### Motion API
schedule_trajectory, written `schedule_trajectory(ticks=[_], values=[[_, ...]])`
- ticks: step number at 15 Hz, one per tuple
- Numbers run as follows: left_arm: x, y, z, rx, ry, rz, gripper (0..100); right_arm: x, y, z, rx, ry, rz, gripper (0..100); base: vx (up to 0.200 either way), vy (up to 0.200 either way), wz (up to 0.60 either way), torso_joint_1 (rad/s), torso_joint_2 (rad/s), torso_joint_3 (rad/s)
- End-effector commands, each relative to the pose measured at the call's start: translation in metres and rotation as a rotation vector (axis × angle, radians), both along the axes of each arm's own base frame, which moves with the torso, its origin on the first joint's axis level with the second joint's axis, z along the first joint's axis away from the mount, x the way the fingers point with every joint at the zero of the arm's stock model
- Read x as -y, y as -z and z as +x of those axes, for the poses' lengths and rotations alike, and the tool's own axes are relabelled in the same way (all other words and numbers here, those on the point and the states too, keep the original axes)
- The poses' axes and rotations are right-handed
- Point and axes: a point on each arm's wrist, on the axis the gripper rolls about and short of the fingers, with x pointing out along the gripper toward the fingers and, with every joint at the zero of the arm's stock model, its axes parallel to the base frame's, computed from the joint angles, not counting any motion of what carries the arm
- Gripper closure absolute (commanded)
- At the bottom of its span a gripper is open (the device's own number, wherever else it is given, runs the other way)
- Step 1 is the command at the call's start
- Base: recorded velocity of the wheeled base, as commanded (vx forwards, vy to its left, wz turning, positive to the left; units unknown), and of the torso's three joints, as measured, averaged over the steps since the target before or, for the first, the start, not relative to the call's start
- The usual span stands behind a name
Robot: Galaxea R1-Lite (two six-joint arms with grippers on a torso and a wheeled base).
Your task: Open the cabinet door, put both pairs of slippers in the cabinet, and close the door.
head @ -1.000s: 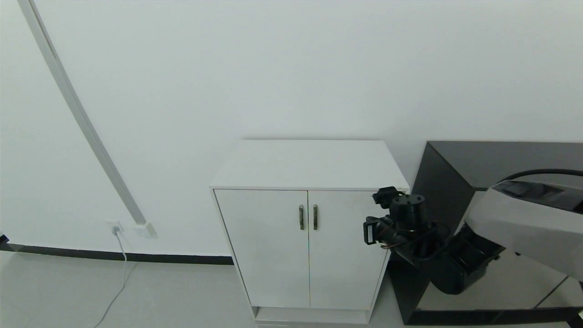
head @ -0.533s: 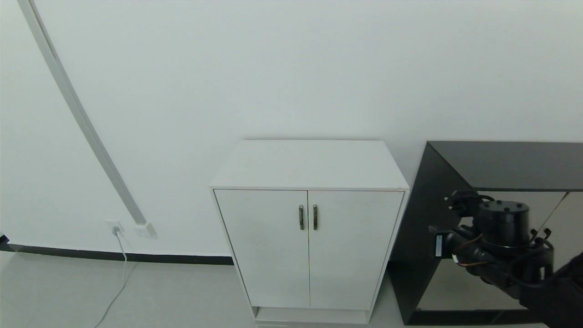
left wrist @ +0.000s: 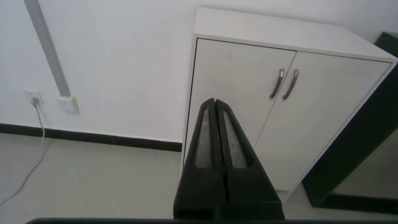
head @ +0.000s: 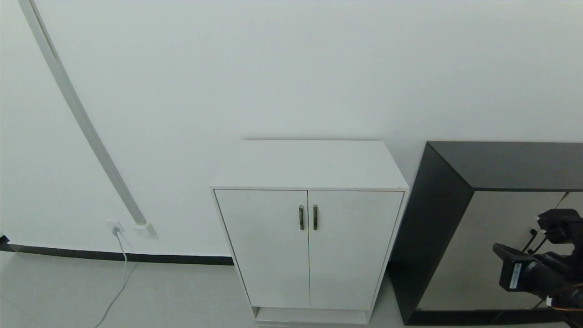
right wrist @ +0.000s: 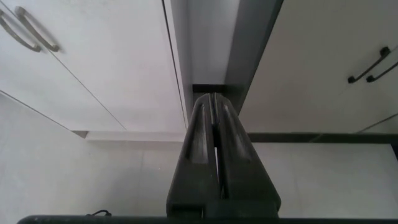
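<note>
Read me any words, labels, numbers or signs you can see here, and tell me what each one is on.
No text can be read.
A white sticker on the right arm: print too small to read.
The white cabinet, black cabinet and wall socket: no visible markings.

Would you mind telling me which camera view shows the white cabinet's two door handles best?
The head view: both handles appear front-on, whole, where the closed doors meet. The left wrist view shows them slanted, beyond the left gripper. The right wrist view cuts one off at its edge.
</note>
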Motion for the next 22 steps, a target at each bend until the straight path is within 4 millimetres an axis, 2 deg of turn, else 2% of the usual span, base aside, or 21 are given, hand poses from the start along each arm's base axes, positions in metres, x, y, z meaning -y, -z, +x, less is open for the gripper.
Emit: schedule_trajectory(ticks=[1,3,5,7,12,18,22], values=[[0.0,0.0,0.0,0.0,-0.001,-0.001,100,0.007,-0.006,-0.024,0.051,-0.001,0.005,100,0.0,0.0,0.0,0.0,0.0,0.0],[0.0,0.0,0.0,0.0,-0.001,-0.001,100,0.011,-0.003,-0.04,0.065,-0.002,0.006,100,0.0,0.0,0.0,0.0,0.0,0.0],[0.0,0.0,0.0,0.0,-0.001,-0.001,100,0.013,-0.005,-0.048,0.065,0.0,0.009,100,0.0,0.0,0.0,0.0,0.0,0.0],[0.0,0.0,0.0,0.0,-0.001,-0.001,100,0.018,-0.004,-0.069,0.03,-0.008,0.001,100,0.0,0.0,0.0,0.0,0.0,0.0],[0.0,0.0,0.0,0.0,-0.001,-0.001,100,0.026,0.004,-0.107,-0.022,-0.073,0.01,100,0.0,0.0,0.0,0.0,0.0,0.0],[0.0,0.0,0.0,0.0,-0.001,-0.001,100,0.03,0.02,-0.137,-0.101,-0.2,0.012,100,0.0,0.0,0.0,0.0,0.0,0.0],[0.0,0.0,0.0,0.0,-0.001,-0.001,100,0.032,0.026,-0.143,-0.134,-0.235,0.001,100,0.0,0.0,0.0,0.0,0.0,0.0]])
